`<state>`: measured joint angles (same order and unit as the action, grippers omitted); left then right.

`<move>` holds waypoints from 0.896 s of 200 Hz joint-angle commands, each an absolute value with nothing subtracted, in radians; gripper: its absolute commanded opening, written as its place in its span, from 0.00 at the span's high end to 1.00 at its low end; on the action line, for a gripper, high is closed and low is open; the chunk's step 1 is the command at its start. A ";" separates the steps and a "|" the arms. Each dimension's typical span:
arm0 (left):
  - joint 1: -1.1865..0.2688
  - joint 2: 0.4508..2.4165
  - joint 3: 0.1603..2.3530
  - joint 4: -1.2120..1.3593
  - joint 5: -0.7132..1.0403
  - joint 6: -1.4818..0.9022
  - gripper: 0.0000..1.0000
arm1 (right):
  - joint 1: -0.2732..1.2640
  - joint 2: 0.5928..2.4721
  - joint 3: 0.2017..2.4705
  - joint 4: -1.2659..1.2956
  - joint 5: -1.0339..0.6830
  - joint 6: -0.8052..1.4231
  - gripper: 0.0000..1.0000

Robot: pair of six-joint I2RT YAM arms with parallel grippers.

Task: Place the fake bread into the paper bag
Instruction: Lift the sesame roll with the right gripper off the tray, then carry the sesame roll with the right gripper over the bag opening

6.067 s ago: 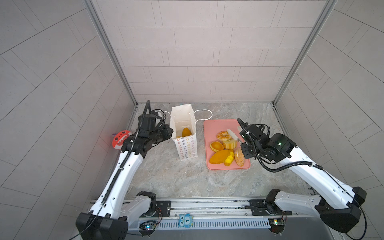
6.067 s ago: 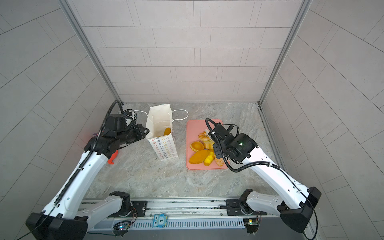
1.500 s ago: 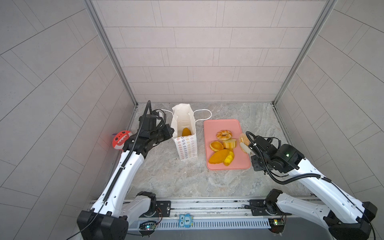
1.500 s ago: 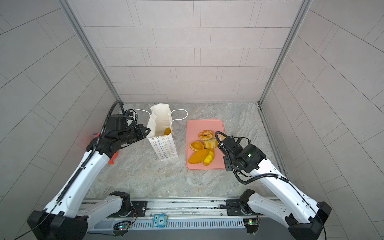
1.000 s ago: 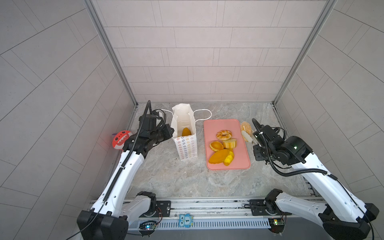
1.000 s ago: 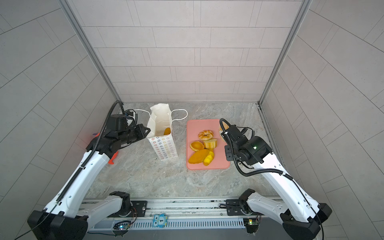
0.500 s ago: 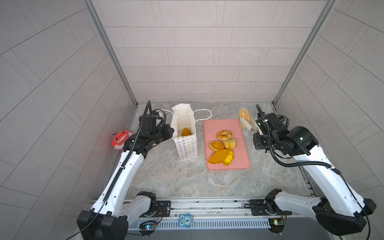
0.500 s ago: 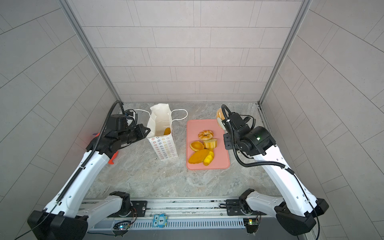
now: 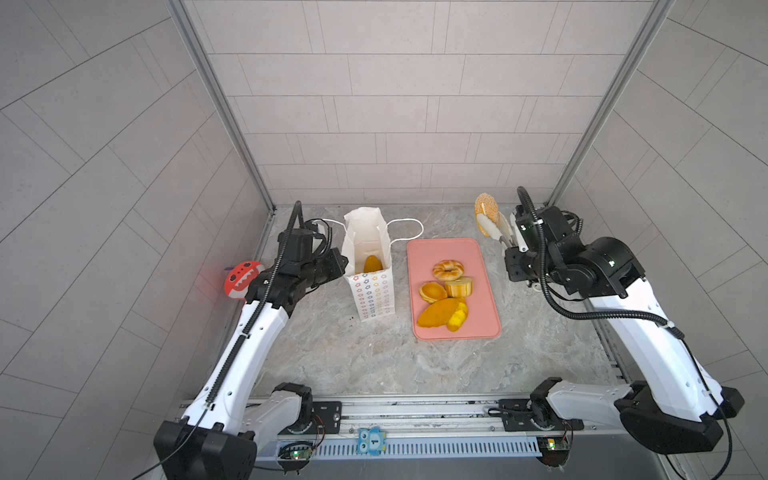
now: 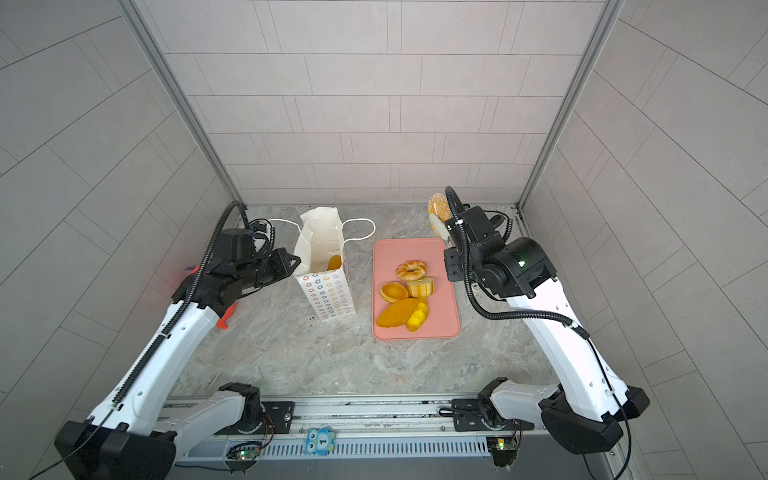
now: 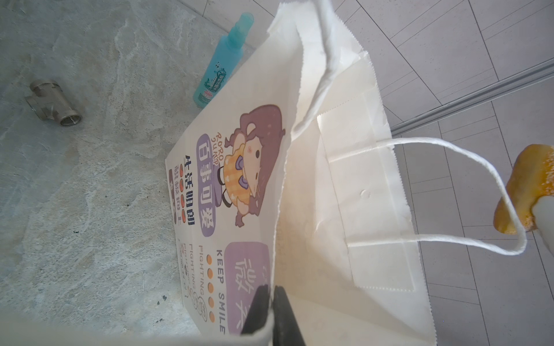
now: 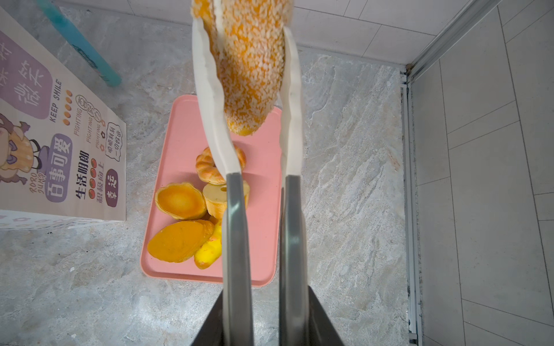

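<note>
Seeded bun (image 9: 484,208) of the fake bread, carried clear of the surface (image 9: 374,357) near its far right corner, just beyond the back edge of the pink tray (image 9: 484,282). The right tool (image 9: 492,224) is clamped on it, with white pads (image 12: 209,90) pressed to its two flanks. The twisted ring (image 9: 448,269), tart (image 9: 432,290), long loaf (image 9: 437,312) and two smaller pieces lie on the tray. One orange piece (image 9: 372,263) already sits inside the paper bag (image 9: 374,295), which stands upright left of the tray, near but apart from it. The left tool (image 11: 271,308) is closed together on the bag's near rim, pinching the paper. Probable hazards are these: the bun is rounded and seed-coated (two thin pads give little purchase), so a quick swing toward the bag might let it pivot or slip out. The cord handle (image 11: 419,140) loops out on the tray side of the mouth and could snag the bun or a pad. The mouth is narrow, so an off-centre descent could strike the rim and crumple or tip the light bag, which is restrained at one edge only.
</note>
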<state>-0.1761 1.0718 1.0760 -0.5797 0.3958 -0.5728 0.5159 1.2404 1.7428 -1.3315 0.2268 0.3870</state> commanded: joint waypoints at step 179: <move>-0.173 1.064 1.109 -0.614 0.381 -0.575 0.90 | 0.599 1.324 1.912 -1.204 0.072 0.388 0.69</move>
<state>-0.1761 1.0718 1.0790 -0.5892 0.3882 -0.5728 0.5743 1.3186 1.8687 -1.2449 0.0677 0.3782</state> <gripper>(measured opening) 0.101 0.313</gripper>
